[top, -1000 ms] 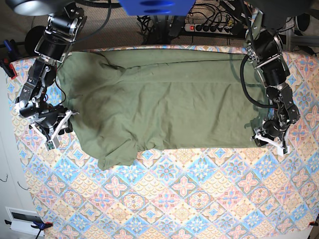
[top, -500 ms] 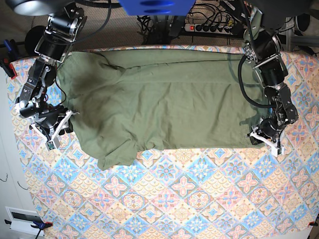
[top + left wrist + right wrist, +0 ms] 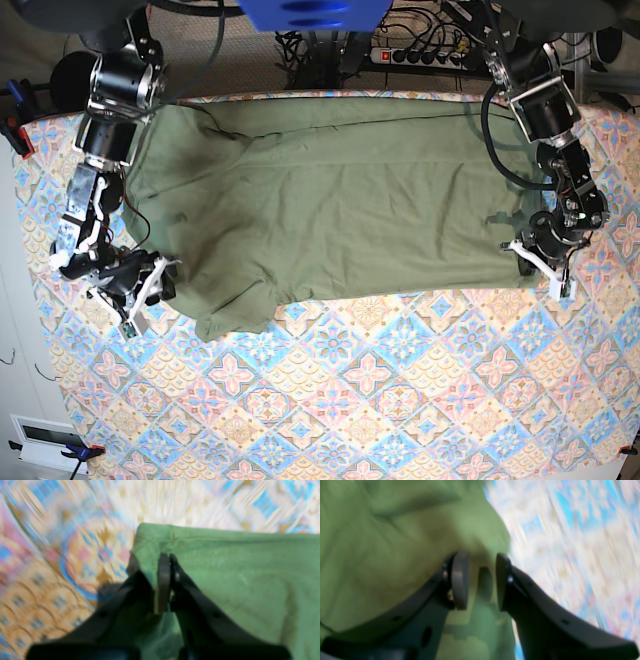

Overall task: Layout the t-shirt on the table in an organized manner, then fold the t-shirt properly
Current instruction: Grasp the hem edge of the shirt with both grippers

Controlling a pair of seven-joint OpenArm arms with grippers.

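The olive-green t-shirt (image 3: 330,200) lies spread across the far half of the table (image 3: 380,400), one sleeve poking toward the front at the left. My left gripper (image 3: 535,258) is at the shirt's right front corner. In the left wrist view it (image 3: 167,558) is shut on the t-shirt's (image 3: 237,567) hem corner. My right gripper (image 3: 150,285) sits at the shirt's left front edge. The right wrist view shows this gripper (image 3: 481,575) with its jaws apart over the t-shirt (image 3: 382,542), nothing visibly pinched.
A power strip with cables (image 3: 420,50) lies behind the table's far edge. A red-and-black clamp (image 3: 15,130) grips the left edge. A white box (image 3: 45,440) sits off the front left corner. The patterned cloth in front of the shirt is bare.
My left gripper has closed on the shirt's right front corner. My right arm has moved toward the front of the table along the shirt's left edge, jaws unchanged.
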